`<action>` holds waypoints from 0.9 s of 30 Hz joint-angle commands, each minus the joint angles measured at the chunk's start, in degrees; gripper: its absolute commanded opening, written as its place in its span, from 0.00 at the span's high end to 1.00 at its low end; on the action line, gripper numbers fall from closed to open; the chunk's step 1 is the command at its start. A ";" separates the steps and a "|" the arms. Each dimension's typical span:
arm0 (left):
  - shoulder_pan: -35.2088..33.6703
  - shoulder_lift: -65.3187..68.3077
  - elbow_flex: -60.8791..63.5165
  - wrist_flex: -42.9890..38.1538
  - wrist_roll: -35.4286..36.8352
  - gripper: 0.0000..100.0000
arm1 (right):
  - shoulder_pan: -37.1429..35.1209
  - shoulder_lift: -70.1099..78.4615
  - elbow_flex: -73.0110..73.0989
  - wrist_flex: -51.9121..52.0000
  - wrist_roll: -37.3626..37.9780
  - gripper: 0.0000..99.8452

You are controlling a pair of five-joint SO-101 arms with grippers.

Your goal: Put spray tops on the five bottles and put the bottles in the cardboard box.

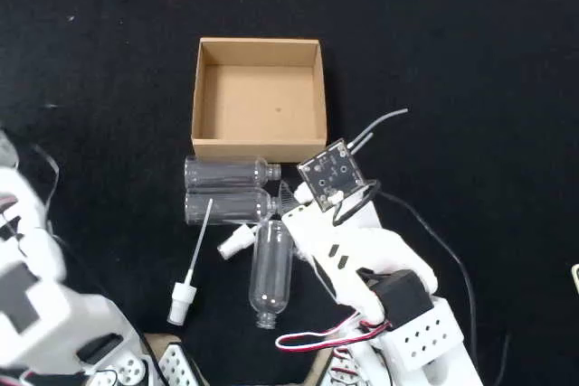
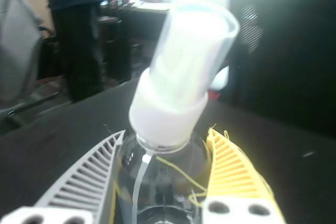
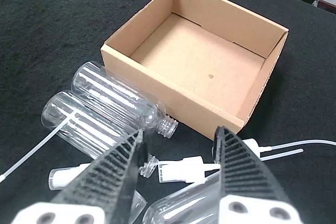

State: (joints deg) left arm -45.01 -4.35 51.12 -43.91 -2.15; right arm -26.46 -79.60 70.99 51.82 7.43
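My left gripper (image 2: 167, 134) is shut on a clear bottle (image 2: 157, 182) that carries a white spray top (image 2: 181, 82); its white and yellow fingers (image 2: 228, 171) press the bottle's shoulders. The cardboard box (image 1: 259, 144) stands with nothing in it. Two capless bottles (image 1: 226, 172) (image 1: 226, 207) lie side by side against its near wall, and a third (image 1: 271, 268) lies nearer the arms. My right gripper (image 3: 180, 134) is open, low over a loose spray top (image 3: 181, 171) and that third bottle (image 3: 178, 208). Another spray top (image 1: 183, 300) lies to the left with its tube pointing toward the box.
The right arm (image 1: 362, 259) stretches from the front edge toward the box, cables trailing to its right. The left arm's white body (image 1: 54, 314) sits at the front left corner. A further spray top (image 3: 247, 148) lies beside the right gripper's finger. Black cloth covers the table.
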 commanded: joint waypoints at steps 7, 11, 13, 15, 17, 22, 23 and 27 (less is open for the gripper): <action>26.59 -29.36 -8.31 32.44 0.44 0.97 | 15.91 -0.92 -3.47 -1.41 -0.26 0.80; 35.30 -24.79 -12.62 32.70 0.44 0.97 | 17.49 -0.40 -3.12 -3.08 -0.26 0.80; 38.29 -20.84 -15.96 32.70 0.44 0.97 | 17.41 -0.66 -2.86 -3.16 -0.26 0.80; 40.66 -15.74 -20.09 32.70 0.44 0.97 | 17.41 -0.48 -2.86 -3.16 -0.26 0.80; 42.86 -9.49 -24.31 32.62 0.44 0.97 | 17.41 -0.40 -2.86 -3.16 -0.26 0.80; 43.91 2.37 -30.11 32.62 0.88 0.97 | 17.41 -0.66 -2.86 -3.16 -0.26 0.80; 44.18 3.34 -30.73 32.62 0.97 0.97 | 17.41 -0.75 -2.86 -3.16 -0.26 0.80; 46.73 4.40 -31.69 32.62 0.97 0.97 | 17.41 -0.84 -2.86 -3.16 -0.26 0.80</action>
State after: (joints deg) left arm -1.05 0.75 24.22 -11.47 -1.89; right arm -10.20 -79.60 70.99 50.33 7.43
